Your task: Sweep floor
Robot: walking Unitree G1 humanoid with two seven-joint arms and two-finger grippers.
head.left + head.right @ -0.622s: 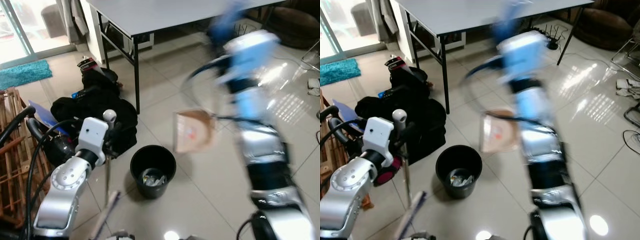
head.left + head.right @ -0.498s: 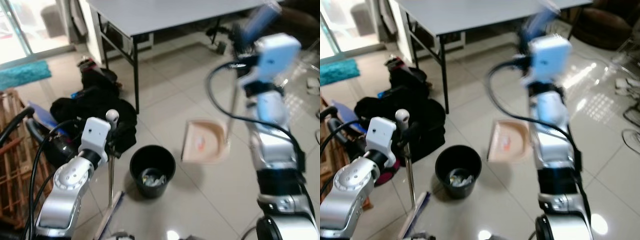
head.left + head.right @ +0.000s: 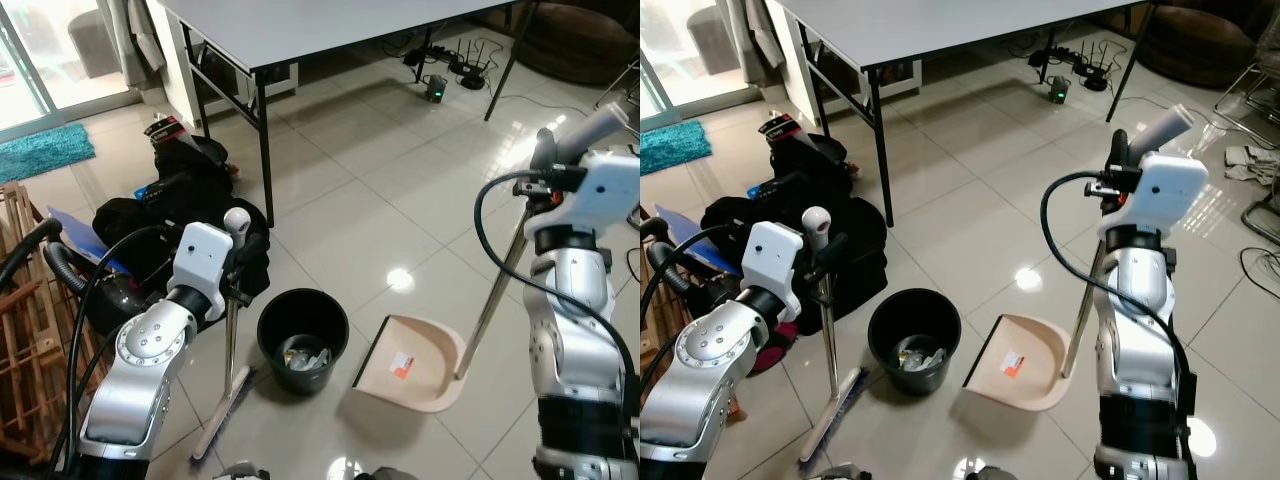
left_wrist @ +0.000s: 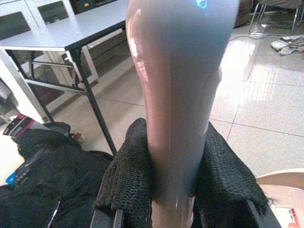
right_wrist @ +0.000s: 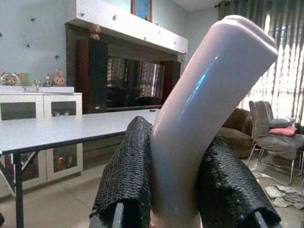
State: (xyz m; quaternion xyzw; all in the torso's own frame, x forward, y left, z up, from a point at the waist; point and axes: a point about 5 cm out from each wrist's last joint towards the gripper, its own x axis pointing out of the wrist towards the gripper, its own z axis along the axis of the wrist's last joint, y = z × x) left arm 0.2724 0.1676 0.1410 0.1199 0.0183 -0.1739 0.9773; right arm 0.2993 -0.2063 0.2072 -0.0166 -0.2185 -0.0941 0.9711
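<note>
Your right end effector [image 3: 1118,170] has swung the dustpan [image 3: 1025,375] away from over the bin [image 3: 914,338] and holds it above the floor just beside it, so the load looks tipped out (there is litter in the bin) and you can take up sweeping again. That end effector is clenched on the dustpan's handle [image 5: 199,123]. Your left end effector [image 3: 232,270] is clenched on the broom [image 3: 229,340], which stands upright, bristles on the tiles beside the bin. The wrist views show the fingers [image 4: 126,175] pressed against each shaft, which the head views leave unclear.
</note>
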